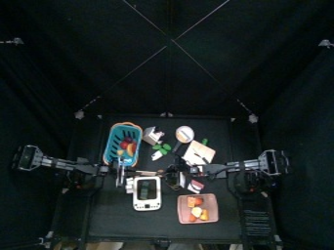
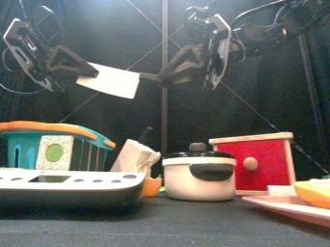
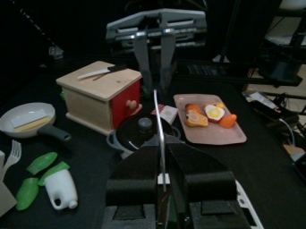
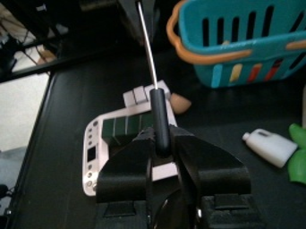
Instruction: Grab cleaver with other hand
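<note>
Showing the handover at its midpoint, we see the cleaver (image 2: 110,80) raised in the air above the table's left half, well above the basket (image 2: 45,145) and the small pot (image 2: 196,177). The left gripper (image 2: 71,68) is clamped on its white blade and the handle points toward the middle. The right gripper (image 2: 165,73) faces it from the other side, around the black handle, but we cannot tell whether it has closed. We judge that the receiving grasp and the left gripper's release are yet to be done.
</note>
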Motion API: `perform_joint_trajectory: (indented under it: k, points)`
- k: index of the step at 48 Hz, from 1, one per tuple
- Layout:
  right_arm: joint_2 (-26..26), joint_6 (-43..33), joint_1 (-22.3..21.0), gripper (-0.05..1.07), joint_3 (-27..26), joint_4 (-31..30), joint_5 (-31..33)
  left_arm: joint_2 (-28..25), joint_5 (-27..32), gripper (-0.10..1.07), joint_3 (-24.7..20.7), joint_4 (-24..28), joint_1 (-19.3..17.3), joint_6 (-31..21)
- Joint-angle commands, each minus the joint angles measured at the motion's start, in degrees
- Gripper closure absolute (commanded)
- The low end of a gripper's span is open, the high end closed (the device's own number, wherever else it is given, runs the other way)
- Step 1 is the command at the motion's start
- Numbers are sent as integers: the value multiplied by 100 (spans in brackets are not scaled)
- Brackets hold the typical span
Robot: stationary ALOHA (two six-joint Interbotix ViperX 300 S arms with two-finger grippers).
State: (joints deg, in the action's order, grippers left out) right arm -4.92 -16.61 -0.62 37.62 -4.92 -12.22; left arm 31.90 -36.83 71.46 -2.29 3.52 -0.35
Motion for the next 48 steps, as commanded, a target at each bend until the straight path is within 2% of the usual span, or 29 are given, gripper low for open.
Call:
perform_joint_trajectory:
  k: [1,6,22,48]
  points:
    - [-26,0,35,52,-316,44,-18,-18,-44,53,-79,0,193,18]
    - [53,9,158,52,-413,44,35,-26,0,53,-18,-26,396,26]
    - [53,0,272,52,-492,70,105,-114,308,53,185,-510,571,26]
    - [141,9,246,52,-466,35,105,-114,369,53,193,-519,554,53]
